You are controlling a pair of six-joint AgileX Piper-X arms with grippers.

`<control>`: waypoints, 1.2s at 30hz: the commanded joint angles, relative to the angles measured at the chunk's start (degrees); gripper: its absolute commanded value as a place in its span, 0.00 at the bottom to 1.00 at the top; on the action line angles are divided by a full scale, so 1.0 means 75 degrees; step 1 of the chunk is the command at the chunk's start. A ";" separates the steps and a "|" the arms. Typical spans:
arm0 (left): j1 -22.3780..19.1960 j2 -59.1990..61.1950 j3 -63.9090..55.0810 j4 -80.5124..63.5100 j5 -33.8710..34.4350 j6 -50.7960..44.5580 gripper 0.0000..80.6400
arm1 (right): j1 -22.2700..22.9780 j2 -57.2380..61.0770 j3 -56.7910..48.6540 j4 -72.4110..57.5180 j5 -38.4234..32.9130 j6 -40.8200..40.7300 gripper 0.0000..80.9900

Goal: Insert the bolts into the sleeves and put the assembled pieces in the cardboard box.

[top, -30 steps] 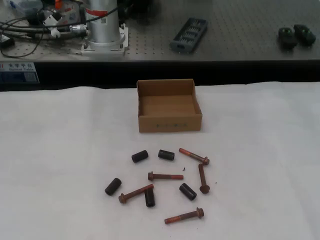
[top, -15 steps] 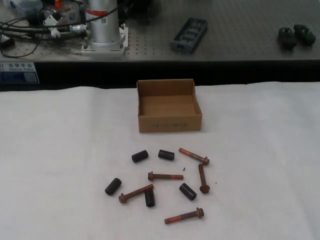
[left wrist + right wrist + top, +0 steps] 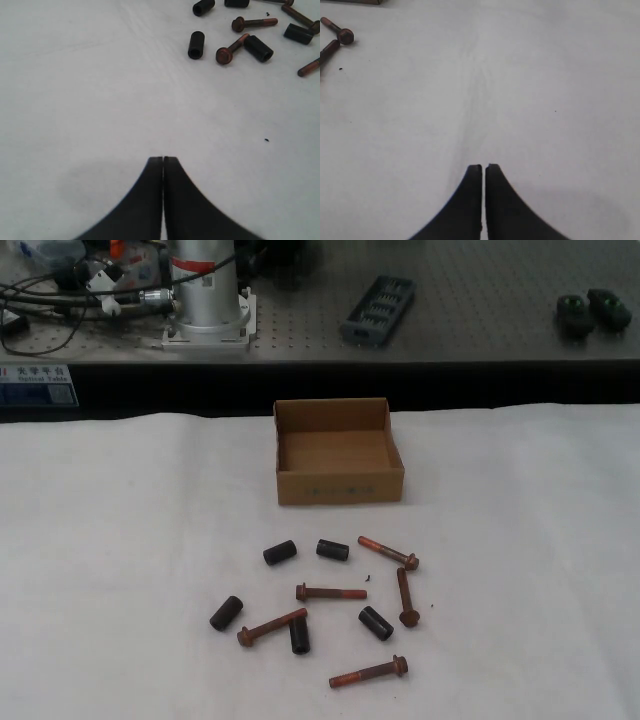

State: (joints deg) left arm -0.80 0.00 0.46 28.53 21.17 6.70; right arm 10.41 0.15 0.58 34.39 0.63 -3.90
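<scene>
Two pairs of jaws, left and right, were clenched tip to tip on nothing, each poised over the white tabletop [image 3: 90,90]. Beyond the left pair lay loose sleeves [image 3: 196,45] and bolts [image 3: 231,51], unassembled and scattered near the open cardboard box [image 3: 340,485].

Left wrist view. My left gripper [image 3: 163,159], its two dark fingers pressed together with no gap at the tips, hangs over a bare stretch of the white sheet [image 3: 85,95]. Well ahead of the tips lie the scattered parts. A lone sleeve [image 3: 196,45] lies by itself, and the flanged head of a rusty bolt [image 3: 231,50] is just beside it. The shank of that bolt touches a second sleeve [image 3: 258,48]. Farther off lie another bolt [image 3: 254,22] and a third sleeve [image 3: 203,7]. A dark speck [image 3: 267,140] sits between the parts and my fingers.
</scene>
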 commanded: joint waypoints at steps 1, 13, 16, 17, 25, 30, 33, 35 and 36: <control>0.0015 0.0000 -0.0062 0.0817 0.0008 0.0137 0.01 | -0.0055 -0.0020 -0.0077 -0.0062 0.0014 -0.0063 0.04; 0.0015 0.0000 -0.0062 0.0817 0.0008 0.0137 0.01 | -0.0055 -0.0020 -0.0077 -0.0289 0.0014 -0.0063 0.04; 0.0015 0.0000 -0.0062 0.0817 0.0008 0.0137 0.01 | -0.0055 -0.0020 -0.0077 -0.0289 0.0014 -0.0063 0.04; 0.0015 0.0000 -0.0062 0.0817 0.0008 0.0137 0.01 | -0.0055 -0.0020 -0.0077 -0.0289 0.0014 -0.0063 0.04; 0.0015 0.0000 -0.0062 0.0817 0.0008 0.0137 0.01 | -0.0055 -0.0020 -0.0077 -0.0289 0.0014 -0.0063 0.04; 0.0015 0.0000 -0.0062 0.0817 0.0008 0.0137 0.01 | -0.0055 -0.0020 -0.0077 -0.0289 0.0014 -0.0063 0.04; 0.0015 0.0000 -0.0062 0.0817 0.0002 0.0106 0.01 | -0.0055 -0.0020 -0.0077 -0.0289 0.0014 -0.0063 0.04; 0.0015 0.0000 -0.0062 0.0817 0.0002 0.0102 0.01 | -0.0055 -0.0020 -0.0077 -0.0289 0.0014 -0.0063 0.04; 0.0015 0.0000 -0.0062 0.0817 0.0002 0.0102 0.01 | -0.0055 -0.0020 -0.0077 -0.0289 0.0014 -0.0063 0.04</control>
State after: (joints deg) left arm -0.80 0.00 0.46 28.53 21.17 6.70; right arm 10.41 0.15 0.58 33.15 0.63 -3.79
